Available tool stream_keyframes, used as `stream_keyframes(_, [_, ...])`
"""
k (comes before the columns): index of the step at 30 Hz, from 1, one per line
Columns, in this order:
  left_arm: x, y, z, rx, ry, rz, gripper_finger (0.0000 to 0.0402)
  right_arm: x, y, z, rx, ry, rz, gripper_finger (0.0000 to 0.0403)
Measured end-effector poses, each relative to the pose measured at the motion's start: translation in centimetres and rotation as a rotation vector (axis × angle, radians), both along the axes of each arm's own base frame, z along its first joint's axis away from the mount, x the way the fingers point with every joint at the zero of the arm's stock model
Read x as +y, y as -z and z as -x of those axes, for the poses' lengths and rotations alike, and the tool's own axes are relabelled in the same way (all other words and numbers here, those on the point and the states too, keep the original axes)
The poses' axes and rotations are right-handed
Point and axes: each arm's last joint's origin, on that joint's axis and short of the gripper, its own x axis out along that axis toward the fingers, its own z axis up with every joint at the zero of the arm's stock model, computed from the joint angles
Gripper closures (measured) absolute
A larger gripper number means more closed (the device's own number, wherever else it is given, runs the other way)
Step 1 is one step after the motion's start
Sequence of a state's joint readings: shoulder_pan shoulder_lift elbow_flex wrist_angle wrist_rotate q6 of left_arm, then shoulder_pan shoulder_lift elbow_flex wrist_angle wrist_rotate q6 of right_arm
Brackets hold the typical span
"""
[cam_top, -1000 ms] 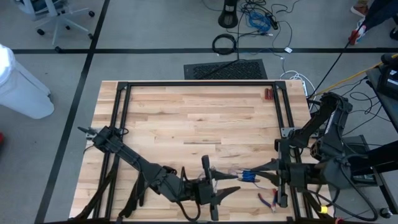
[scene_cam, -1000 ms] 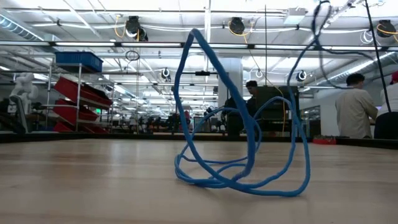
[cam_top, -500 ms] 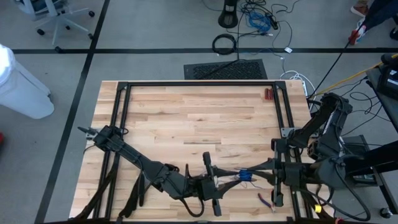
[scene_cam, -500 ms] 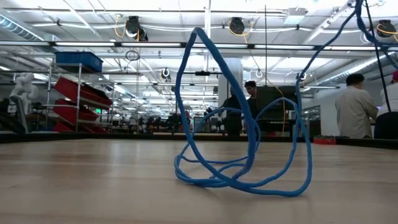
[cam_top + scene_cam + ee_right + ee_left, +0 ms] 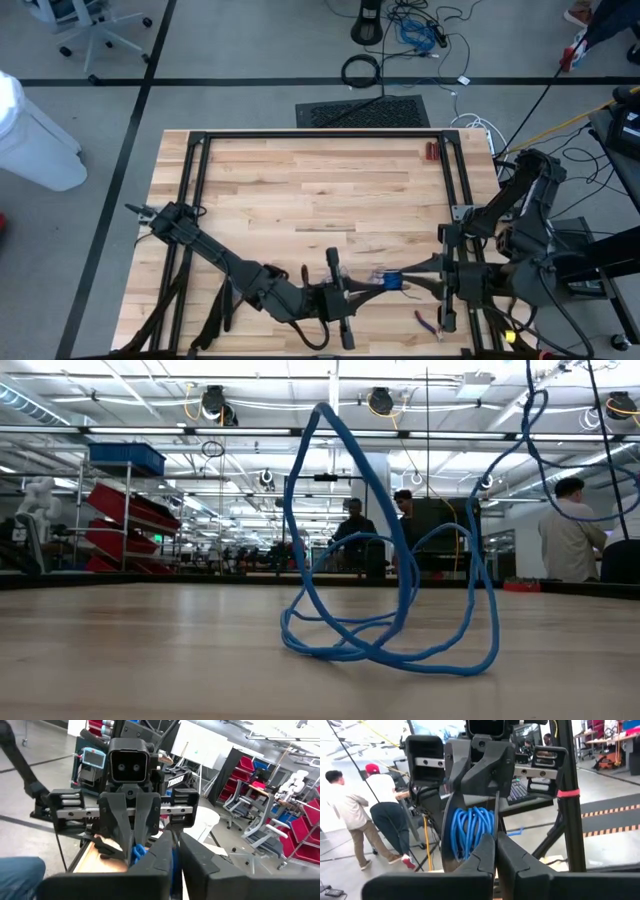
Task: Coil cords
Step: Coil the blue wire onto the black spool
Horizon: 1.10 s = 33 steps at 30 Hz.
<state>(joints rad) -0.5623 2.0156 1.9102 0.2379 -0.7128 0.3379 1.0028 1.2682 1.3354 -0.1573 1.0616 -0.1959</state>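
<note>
**Both my grippers met at the blue cord**

In the overhead view my left gripper had closed since a second before, when its fingers were spread wide; now they were pinched together on the blue cord, at the near edge of the table. My right gripper faced it from the other side, touching the same small bundle. From my left wrist I saw my own fingers pressed tight together, with a hank of blue cord held between the right gripper's fingers just beyond. From my right wrist my fingers stood a narrow gap apart around the blue cord; earlier they had sat fully closed. In the low view the loose loops of cord rested on the tabletop much as before, while the strand rising to the upper right had bent into a new curve. Red-handled pliers lay near the right arm.
</note>
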Motion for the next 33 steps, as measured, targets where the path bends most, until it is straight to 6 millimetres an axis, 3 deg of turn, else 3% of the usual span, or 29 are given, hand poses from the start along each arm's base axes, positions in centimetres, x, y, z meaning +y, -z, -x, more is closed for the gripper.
stream_keyframes(11, [1.7,-1.8,2.9,0.183,0.033,0.09,0.0399,0.2,0.7,0.5,0.033,0.023,-0.023,0.0285])
stream_keyframes(21, [2.8,-2.4,5.0,0.327,0.092,0.096,0.04,-1.6,1.8,-1.7,0.119,0.041,-0.071,0.028])
stream_keyframes(33, [2.9,-2.2,5.1,0.357,0.106,0.103,0.04,-2.7,3.0,-4.9,0.183,0.027,-0.093,0.028])
